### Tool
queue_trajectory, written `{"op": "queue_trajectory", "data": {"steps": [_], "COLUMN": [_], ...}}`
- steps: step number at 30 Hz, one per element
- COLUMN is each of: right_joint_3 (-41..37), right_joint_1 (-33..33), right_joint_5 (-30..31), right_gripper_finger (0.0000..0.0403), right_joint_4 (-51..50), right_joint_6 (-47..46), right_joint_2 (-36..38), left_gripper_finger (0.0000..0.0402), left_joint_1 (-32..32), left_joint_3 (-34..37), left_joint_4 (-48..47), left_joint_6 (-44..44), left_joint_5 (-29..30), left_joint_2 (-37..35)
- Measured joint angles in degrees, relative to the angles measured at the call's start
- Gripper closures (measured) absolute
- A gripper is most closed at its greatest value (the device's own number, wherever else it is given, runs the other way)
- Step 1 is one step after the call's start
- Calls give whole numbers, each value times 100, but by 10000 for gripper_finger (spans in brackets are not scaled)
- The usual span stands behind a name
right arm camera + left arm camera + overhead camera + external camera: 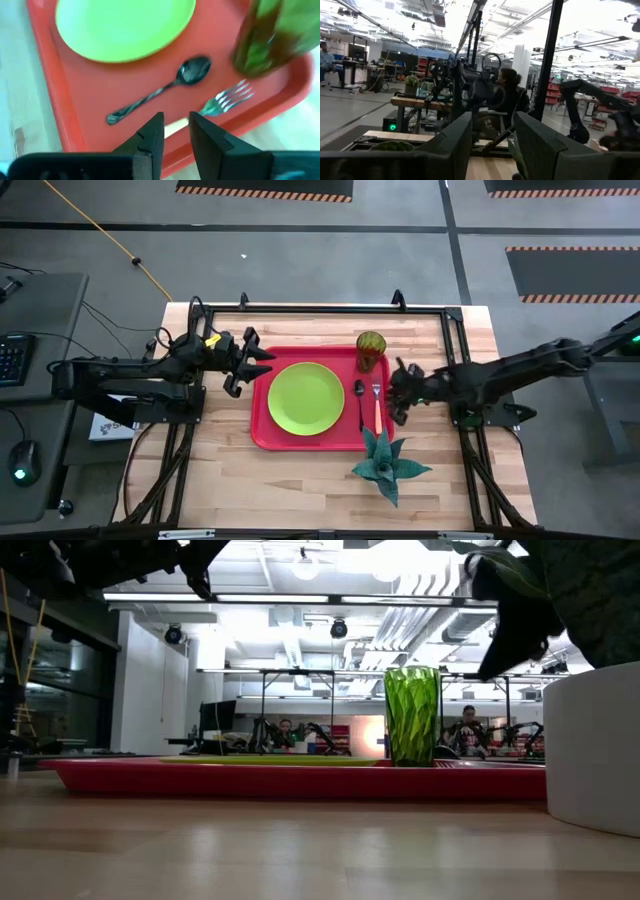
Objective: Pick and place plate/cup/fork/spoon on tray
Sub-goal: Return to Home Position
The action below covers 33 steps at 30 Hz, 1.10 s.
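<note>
The red tray (262,430) lies in the middle of the table. On it lie the lime-green plate (305,398), the dark spoon (360,402) and the orange-handled fork (377,408). The olive-green cup (371,350) stands upright in its far right corner. My right gripper (397,393) hovers at the tray's right rim, nearly shut. In the right wrist view (175,131) a bit of the fork's handle (172,128) shows between its fingers, below them. My left gripper (262,365) is open and empty at the tray's left rim, pointing level (492,145).
A teal spiky plant (385,463) in a white pot (595,750) stands just off the tray's near right corner, close to my right gripper. Black frame rails run along the table's far edge and sides. Bare wood shows along the near edge.
</note>
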<state>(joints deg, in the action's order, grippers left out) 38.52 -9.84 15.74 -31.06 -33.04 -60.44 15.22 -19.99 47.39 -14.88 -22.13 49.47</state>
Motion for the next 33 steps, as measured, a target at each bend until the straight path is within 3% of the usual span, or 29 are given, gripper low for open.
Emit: {"op": "queue_trajectory", "data": {"steps": [5, 9, 13, 16, 21, 28, 31, 33], "right_joint_3": [0, 0, 0, 0, 0, 0, 0, 0], "right_joint_1": [-151, 9, 464, 744, 1000, 1025, 1025, 1025], "right_joint_5": [801, 1528, 1183, 758, 654, 541, 469, 302], "right_gripper_finger": [347, 390, 398, 402, 402, 403, 403, 403], "right_joint_4": [-194, -77, 140, 270, 413, 461, 519, 505], "right_joint_6": [712, 1429, 1874, 2130, 2199, 2172, 2194, 2198], "right_joint_2": [920, 1634, 2240, 2503, 2551, 2327, 2259, 2257], "left_gripper_finger": [259, 259, 261, 284, 383, 400, 401, 401], "left_joint_1": [33, 234, 640, 882, 545, -1365, -1835, -1896], "left_joint_3": [0, 2, 2, 67, 572, 970, 1001, 997], "left_joint_4": [-35, -279, -779, -1316, -2027, -2085, -2086, -2236], "left_joint_6": [58, 53, 88, 356, 251, 587, 1077, 1138], "left_joint_5": [-489, -902, -949, -918, 940, 3012, 3377, 3100], "left_joint_2": [-103, -377, -847, -1274, -1678, -1555, -1694, -1940]}}
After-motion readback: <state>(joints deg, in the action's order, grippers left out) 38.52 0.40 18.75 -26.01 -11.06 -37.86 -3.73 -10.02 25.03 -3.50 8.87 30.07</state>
